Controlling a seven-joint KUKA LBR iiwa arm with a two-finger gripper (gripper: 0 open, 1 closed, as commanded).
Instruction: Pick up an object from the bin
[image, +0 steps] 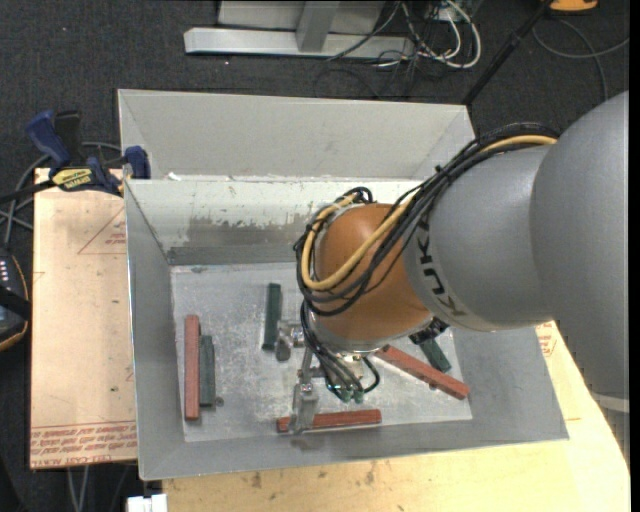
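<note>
Red bar (335, 420): flat on floor of bin (150, 320), left end right at pincer (300, 408), remainder running off to pincer's right in view. Pincer spread or pressed together: cannot tell. Judged stiff, light, smooth-sided, prone to tip if taken at an end. Best hold: across narrow width, near mid-length. Green bar (272, 317): above-left of pincer, apart.

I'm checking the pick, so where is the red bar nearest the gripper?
The red bar lies flat by the bin's near wall, about mid-width, its left end at the gripper; a slanted red bar lies up to its right.
</note>
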